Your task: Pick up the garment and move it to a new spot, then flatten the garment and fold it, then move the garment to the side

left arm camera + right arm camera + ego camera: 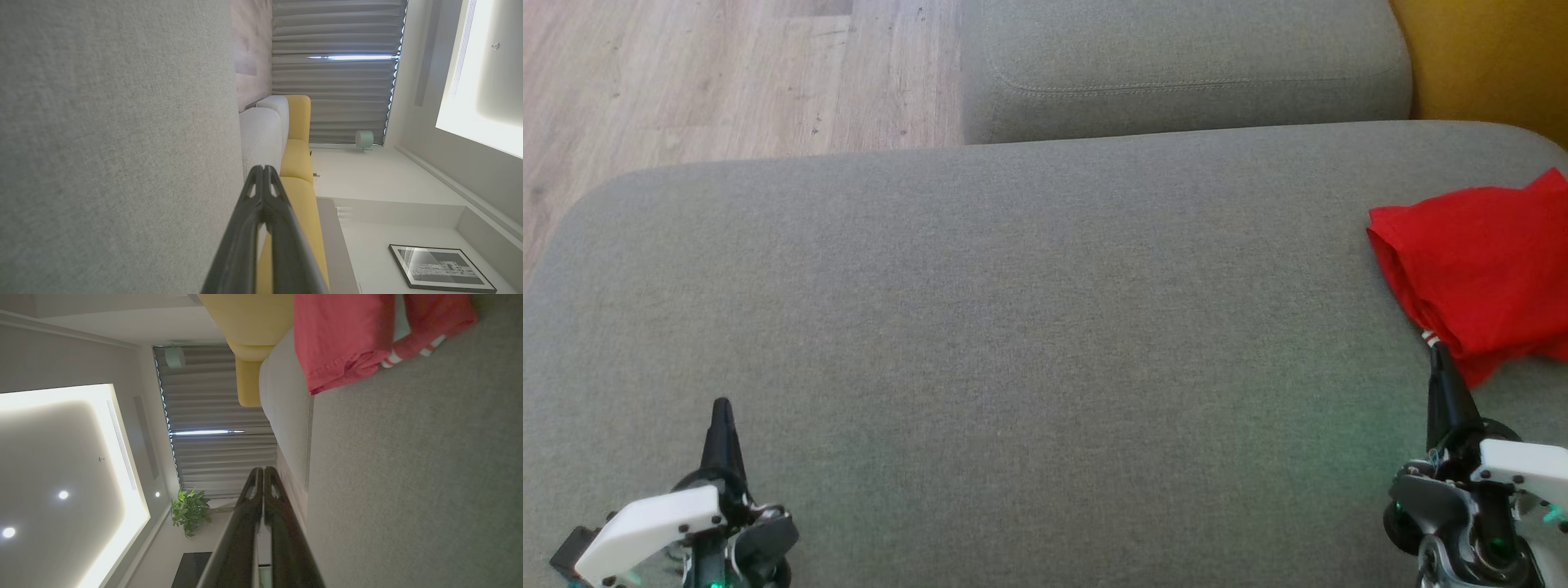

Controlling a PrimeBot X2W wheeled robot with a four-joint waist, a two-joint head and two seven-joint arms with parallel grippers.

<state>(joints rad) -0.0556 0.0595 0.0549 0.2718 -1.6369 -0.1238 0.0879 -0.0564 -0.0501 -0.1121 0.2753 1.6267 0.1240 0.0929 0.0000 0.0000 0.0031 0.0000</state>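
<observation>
- The red garment (1478, 261) lies at the right edge of the head view, on the grey seat cushion (1013, 310). It is gathered into a layered, roughly squared bundle, and its white-striped trim (392, 357) shows at one corner.
- The right end effector (1437, 349) sits at the lower right with its fingers pressed together, gripping nothing. In the right wrist view, bare cushion separates its tip (262, 469) from the cloth (343, 339).
- The left end effector (721, 406) sits at the lower left, fingers likewise together and empty, over bare cushion well apart from the garment.
- This scene fits two stages: a bundle waiting to be lifted, or a folded garment already set aside. The uneven edges do not settle which.
- Handling judgement: the cloth looks thin and loosely stacked on a soft surface. A pinch at one corner would likely lift only the top layer and let the rest spill open.
- The right arm is the nearer one for any contact with it.
</observation>
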